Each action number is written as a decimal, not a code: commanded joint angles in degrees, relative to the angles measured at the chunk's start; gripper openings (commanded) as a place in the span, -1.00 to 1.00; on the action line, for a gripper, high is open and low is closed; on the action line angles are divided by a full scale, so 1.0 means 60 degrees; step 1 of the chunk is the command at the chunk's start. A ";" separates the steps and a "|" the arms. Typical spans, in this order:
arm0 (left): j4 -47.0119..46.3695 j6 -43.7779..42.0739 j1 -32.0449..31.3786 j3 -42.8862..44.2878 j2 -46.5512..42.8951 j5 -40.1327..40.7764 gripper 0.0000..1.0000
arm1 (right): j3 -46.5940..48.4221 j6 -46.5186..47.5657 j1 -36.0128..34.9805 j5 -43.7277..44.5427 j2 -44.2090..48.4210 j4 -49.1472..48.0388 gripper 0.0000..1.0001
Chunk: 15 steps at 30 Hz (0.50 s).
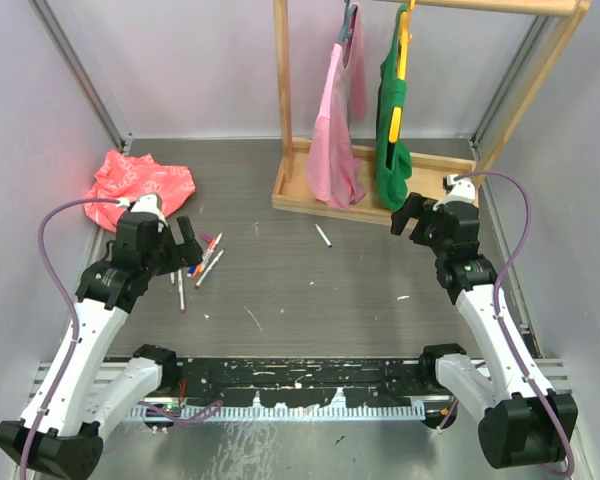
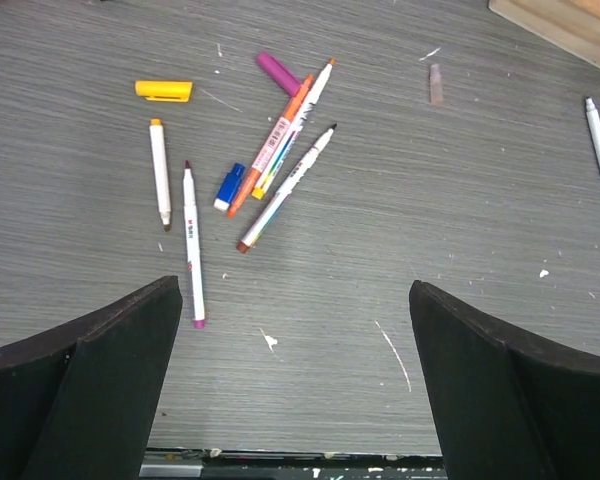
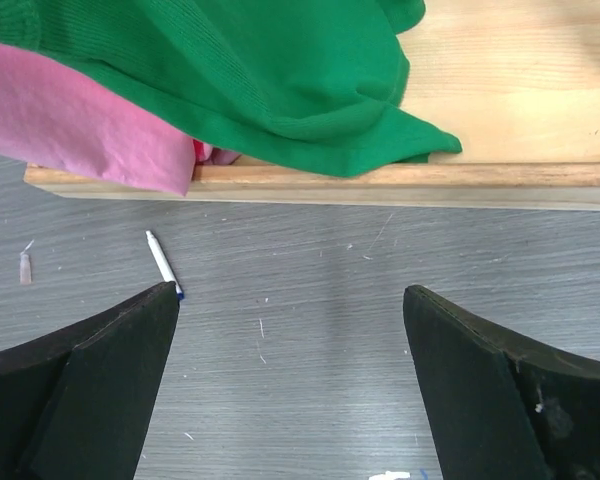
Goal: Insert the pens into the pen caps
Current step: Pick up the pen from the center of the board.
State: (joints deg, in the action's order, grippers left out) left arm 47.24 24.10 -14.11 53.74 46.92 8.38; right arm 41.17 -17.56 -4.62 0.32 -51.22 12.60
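1. Bare counter [image 2: 430, 230] lies between the wide-spread fingers of the left pincer [image 2: 292, 300]. The scattered pens [image 2: 270, 165] lie just beyond, towards its left finger.
2. Right of them the counter is open as far as a lone pen [image 2: 599, 137].
3. Ahead of the right pincer [image 3: 290, 295] the wooden rack base [image 3: 330, 178] bars the way, with a green garment [image 3: 260, 80] and a pink garment [image 3: 70, 120] draped over it.
4. A red bag [image 1: 140, 182] fills the far-left corner.

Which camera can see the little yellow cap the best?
The left wrist view: the yellow cap lies whole and clear on the table, beside the pens. The top view has the cap hidden behind the left pincer. The right wrist view misses it.
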 commanded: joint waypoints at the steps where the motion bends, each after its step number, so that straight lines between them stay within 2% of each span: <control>1: -0.0034 -0.0213 0.0083 0.0447 -0.0254 0.0522 0.96 | 0.0365 -0.0146 0.0061 -0.0046 0.0100 0.0014 0.99; 9: 0.0212 -0.0843 0.0095 0.0505 -0.0494 0.0595 0.96 | 0.0442 -0.0361 0.0068 -0.0278 -0.0153 0.0548 0.99; 13: 0.0057 -0.0808 0.0088 0.0324 -0.0673 0.0577 0.96 | 0.0528 -0.1218 0.0067 0.0513 -0.0303 0.1084 0.99; 15: 0.0043 -0.0783 0.0083 0.0272 -0.0711 0.0531 0.96 | 0.0455 -0.1161 0.0071 0.0600 -0.0398 0.1100 0.99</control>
State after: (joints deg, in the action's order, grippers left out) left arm 48.69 20.27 -13.85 54.59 43.88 11.00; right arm 41.50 -21.67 -4.38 1.02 -53.04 18.26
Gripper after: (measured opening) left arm 0.980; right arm 0.992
